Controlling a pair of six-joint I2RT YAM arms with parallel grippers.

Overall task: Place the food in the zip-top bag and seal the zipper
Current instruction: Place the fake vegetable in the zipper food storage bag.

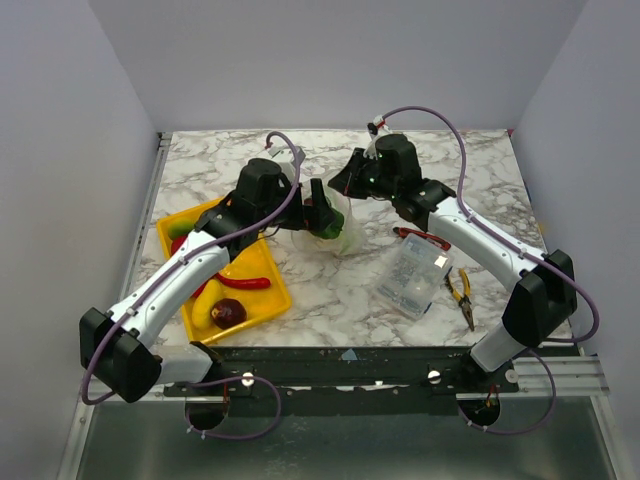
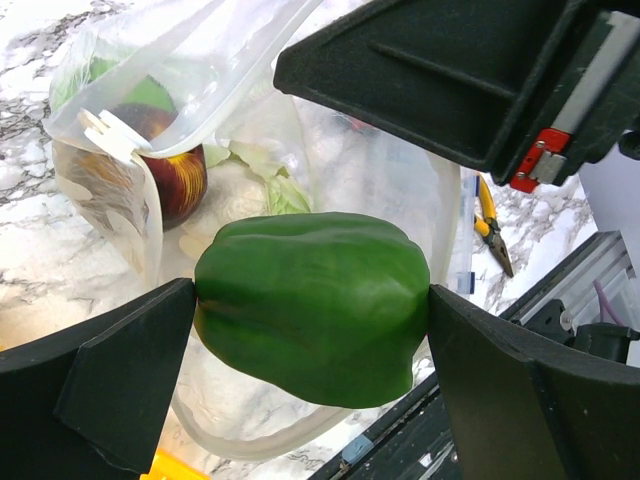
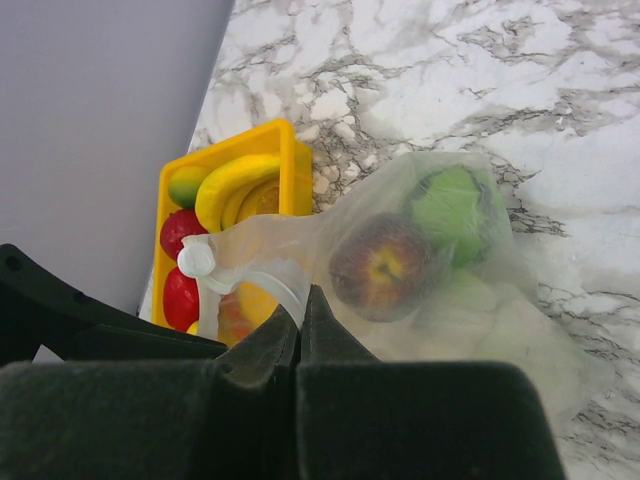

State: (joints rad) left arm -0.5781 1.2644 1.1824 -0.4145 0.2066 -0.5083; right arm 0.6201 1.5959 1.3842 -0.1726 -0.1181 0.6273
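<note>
Your left gripper [image 1: 319, 214] clamps the green pepper [image 2: 312, 335] over the bag [image 3: 520, 330] mouth. Your right gripper [image 3: 300, 312] pinches the bag's rim beside the zipper [image 2: 112, 136]. The yellow tray [image 1: 277, 300] sits at the bag's eight o'clock.

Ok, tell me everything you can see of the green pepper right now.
The green pepper is a glossy, smooth, plastic-looking toy, blocky with soft lobes; no stem shows. It lies sideways, clamped between the two black fingers of the left gripper, one pressing each end. It is held off the table, right at the open mouth of the clear bag, not yet dropped in. Whether it brushes the bag film cannot be told.
</note>
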